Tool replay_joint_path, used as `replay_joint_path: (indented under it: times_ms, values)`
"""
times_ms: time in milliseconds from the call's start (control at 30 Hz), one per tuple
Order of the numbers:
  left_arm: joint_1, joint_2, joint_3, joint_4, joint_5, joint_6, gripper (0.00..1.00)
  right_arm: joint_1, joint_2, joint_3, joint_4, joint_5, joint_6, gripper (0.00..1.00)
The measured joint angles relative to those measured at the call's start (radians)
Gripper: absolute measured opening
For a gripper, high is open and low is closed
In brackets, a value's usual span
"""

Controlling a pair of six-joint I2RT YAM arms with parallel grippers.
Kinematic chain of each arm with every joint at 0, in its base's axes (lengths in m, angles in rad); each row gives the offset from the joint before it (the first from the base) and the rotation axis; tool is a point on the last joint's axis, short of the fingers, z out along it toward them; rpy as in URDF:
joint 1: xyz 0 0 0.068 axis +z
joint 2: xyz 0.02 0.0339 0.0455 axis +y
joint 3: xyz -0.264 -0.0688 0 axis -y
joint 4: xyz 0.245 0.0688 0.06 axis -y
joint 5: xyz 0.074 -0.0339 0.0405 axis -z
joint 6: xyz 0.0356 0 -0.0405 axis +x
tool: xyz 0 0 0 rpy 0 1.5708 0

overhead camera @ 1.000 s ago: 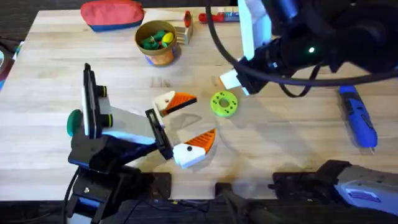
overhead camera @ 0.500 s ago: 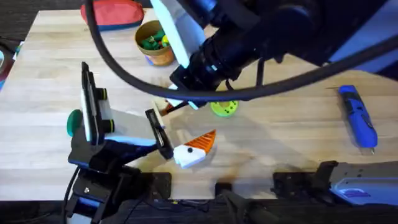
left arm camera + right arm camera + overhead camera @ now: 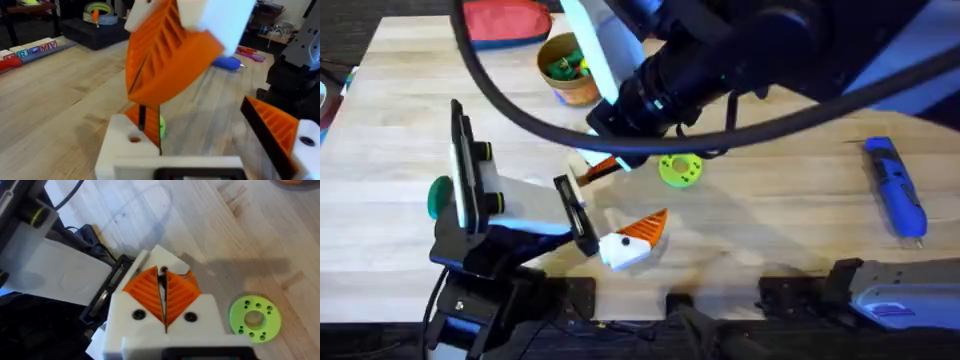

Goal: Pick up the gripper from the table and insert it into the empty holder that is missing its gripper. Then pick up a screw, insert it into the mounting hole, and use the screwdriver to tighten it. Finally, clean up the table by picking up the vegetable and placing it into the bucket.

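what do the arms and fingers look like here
Both arms are black with black cables looping off them. The right arm carries a white link. The right gripper has white angular fingers faced with orange ribbed pads, each finger with a dark screw hole. The left gripper looks alike.

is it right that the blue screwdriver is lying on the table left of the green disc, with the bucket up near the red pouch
Not quite: the overhead view shows the blue screwdriver lying on the table right of the green disc, not left. The bucket does sit near the red pouch.
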Motion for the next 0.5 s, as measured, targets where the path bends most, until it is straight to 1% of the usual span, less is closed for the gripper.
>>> replay_joint_path:
  times_ms: [267, 467, 500]
  values:
    - [0.000, 0.000, 0.000, 0.000, 0.000, -0.001, 0.987, 0.000, 0.062, 0.007, -0.001, -0.001, 0.001, 0.004]
    - [0.000, 0.000, 0.000, 0.000, 0.002, -0.001, 0.988, 0.000, 0.066, 0.009, -0.003, -0.004, 0.003, 0.004]
    - [0.000, 0.000, 0.000, 0.000, 0.003, -0.001, 0.988, 0.000, 0.066, 0.009, -0.002, -0.005, 0.004, 0.022]
